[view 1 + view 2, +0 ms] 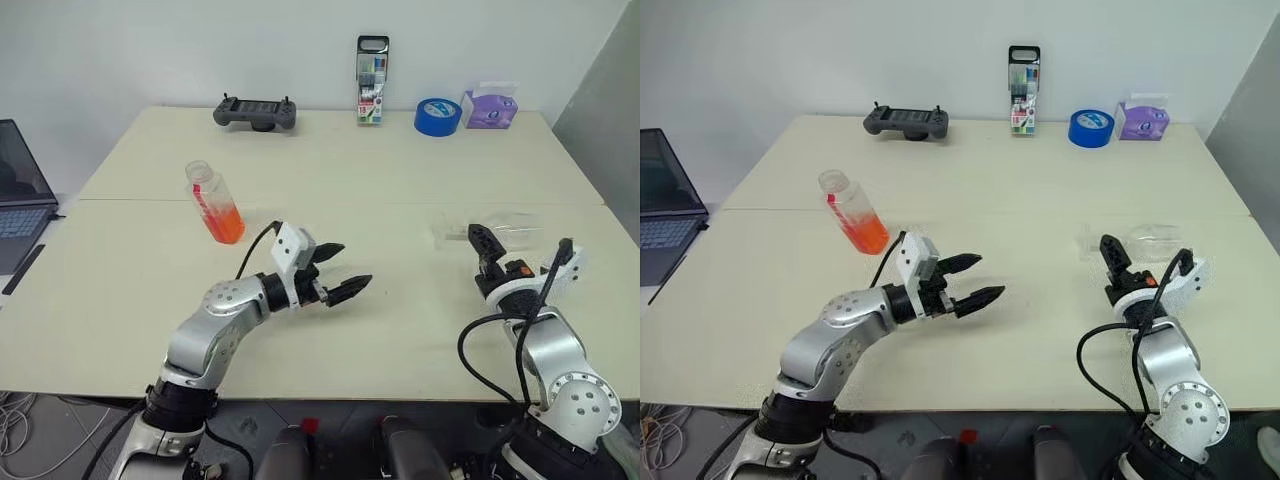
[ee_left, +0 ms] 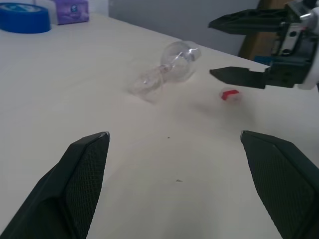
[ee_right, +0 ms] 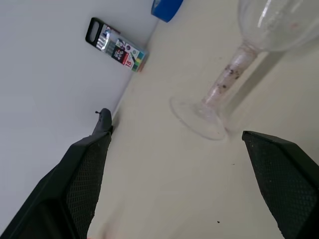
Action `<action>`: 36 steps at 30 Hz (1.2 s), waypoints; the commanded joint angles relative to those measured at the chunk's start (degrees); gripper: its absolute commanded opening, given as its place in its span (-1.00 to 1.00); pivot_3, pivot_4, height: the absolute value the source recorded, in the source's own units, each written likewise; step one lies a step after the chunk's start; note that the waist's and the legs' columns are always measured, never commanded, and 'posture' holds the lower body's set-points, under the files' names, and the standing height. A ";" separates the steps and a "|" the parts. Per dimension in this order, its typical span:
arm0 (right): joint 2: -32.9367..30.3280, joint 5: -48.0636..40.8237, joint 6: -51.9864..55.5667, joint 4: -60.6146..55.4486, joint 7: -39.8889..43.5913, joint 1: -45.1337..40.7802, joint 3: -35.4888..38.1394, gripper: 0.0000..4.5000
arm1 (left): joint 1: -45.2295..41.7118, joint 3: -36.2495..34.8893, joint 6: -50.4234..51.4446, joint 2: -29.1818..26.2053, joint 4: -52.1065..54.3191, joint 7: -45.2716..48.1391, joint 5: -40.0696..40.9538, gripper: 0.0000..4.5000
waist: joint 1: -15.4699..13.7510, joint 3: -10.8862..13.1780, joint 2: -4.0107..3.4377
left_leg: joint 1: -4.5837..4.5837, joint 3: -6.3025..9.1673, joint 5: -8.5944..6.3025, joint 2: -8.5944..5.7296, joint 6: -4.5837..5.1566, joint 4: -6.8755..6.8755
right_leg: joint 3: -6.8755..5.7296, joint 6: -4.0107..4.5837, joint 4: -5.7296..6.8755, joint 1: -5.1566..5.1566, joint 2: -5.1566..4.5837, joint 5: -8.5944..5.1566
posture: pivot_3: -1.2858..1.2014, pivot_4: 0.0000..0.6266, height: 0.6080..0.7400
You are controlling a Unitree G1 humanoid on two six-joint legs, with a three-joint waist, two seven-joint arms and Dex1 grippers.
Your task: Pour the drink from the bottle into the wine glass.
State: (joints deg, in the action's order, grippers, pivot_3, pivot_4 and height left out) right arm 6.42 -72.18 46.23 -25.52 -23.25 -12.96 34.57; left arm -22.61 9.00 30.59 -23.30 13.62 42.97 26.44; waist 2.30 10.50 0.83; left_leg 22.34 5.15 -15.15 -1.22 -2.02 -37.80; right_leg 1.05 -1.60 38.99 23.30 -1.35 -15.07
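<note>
Both sets of jaws are wide open and hold nothing. The left gripper [image 1: 338, 272] is in the air over the table [image 1: 380, 180], between the bottle and the wine glass [image 1: 490, 232]. The right gripper [image 3: 182, 164] points at the glass, just beside its round foot. The clear glass lies on its side. Well apart from it, the squarish plastic bottle [image 1: 214, 202] stands with no cap on and orange drink [image 1: 225, 224] inside. A small red-and-white cap [image 2: 230, 95] lies near the glass.

I could read just 1 thing: a number 18 on the marker case [image 3: 118, 47]. Other labels were too tiny.
</note>
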 commanded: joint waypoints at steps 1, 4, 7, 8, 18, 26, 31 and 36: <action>0.22 -4.38 -5.02 4.84 -1.25 -2.90 -0.33 1.00 | -2.01 1.82 -1.05 -1.59 0.89 2.70 -1.75 0.99 | 0.11 0.00 -0.01 | -0.01 -0.04 -0.01 0.01 0.01 0.00 | 0.03 0.00 0.00 0.00 0.01 0.00 | 0.03 -0.52 1.00; -1.39 -5.13 -7.85 9.63 -0.66 -5.20 -0.27 1.00 | -3.18 2.83 -1.69 -1.50 0.47 3.30 -2.98 0.99 | 0.04 0.02 -0.04 | -0.03 -0.10 -0.02 0.05 0.03 0.01 | 0.07 0.01 -0.01 0.00 0.04 0.00 | 0.03 -0.52 1.00; -2.22 -5.92 -10.59 14.73 -0.08 -7.39 0.10 1.00 | -3.73 3.04 -1.96 -0.87 0.09 3.28 -3.51 0.99 | -0.06 0.02 -0.04 | -0.01 -0.12 -0.03 0.06 0.05 0.00 | 0.09 0.00 -0.04 0.00 0.02 0.00 | 0.03 -0.52 1.00; -2.57 -5.83 -11.67 16.92 0.18 -8.38 0.44 1.00 | -3.88 3.22 -2.22 -0.61 -0.12 3.12 -3.82 0.99 | -0.11 0.02 -0.04 | -0.01 -0.14 -0.04 0.07 0.06 0.00 | 0.10 0.00 -0.04 0.00 0.02 0.00 | 0.03 -0.52 1.00; -5.59 -2.02 -18.13 31.48 6.03 -14.53 0.09 1.00 | -4.16 2.15 -1.93 -0.20 -0.78 2.26 -5.41 0.99 | -0.26 0.02 -0.05 | -0.04 -0.22 -0.05 0.08 0.09 -0.01 | 0.17 0.01 -0.04 0.01 0.03 0.00 | 0.03 -0.52 1.00; -7.82 3.33 -23.45 41.70 10.54 -19.93 0.60 1.00 | -4.29 1.50 -1.21 -0.23 -0.40 1.55 -5.43 0.99 | -0.31 0.02 -0.05 | -0.09 -0.30 -0.05 0.10 0.09 -0.01 | 0.25 0.01 -0.02 0.00 0.04 0.00 | 0.03 -0.52 1.00; -8.71 4.97 -24.88 46.30 12.88 -22.25 1.07 0.72 | -4.05 1.67 -0.93 -0.40 0.15 1.25 -5.46 1.00 | -0.32 0.02 -0.05 | -0.17 -0.37 -0.05 0.09 0.09 -0.03 | 0.32 0.01 -0.02 -0.05 0.03 0.01 | 0.03 -0.52 1.00; -8.24 5.11 -26.34 48.89 13.19 -24.12 2.07 -0.06 | -4.41 1.54 -0.92 -0.67 0.04 1.19 -5.68 1.00 | -0.31 0.02 -0.05 | -0.18 -0.41 -0.07 0.11 0.12 -0.01 | 0.36 0.01 -0.02 -0.04 0.03 0.01 | 0.03 -0.52 1.00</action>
State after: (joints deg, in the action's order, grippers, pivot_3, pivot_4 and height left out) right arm -1.58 -67.04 21.08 23.28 -10.61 -35.37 35.85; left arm -25.65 11.48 29.88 -23.57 11.64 44.36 21.05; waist 1.99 10.52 0.78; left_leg 22.16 4.74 -15.22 -1.11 -1.90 -37.81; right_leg 1.41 -1.59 38.97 23.26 -1.32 -15.06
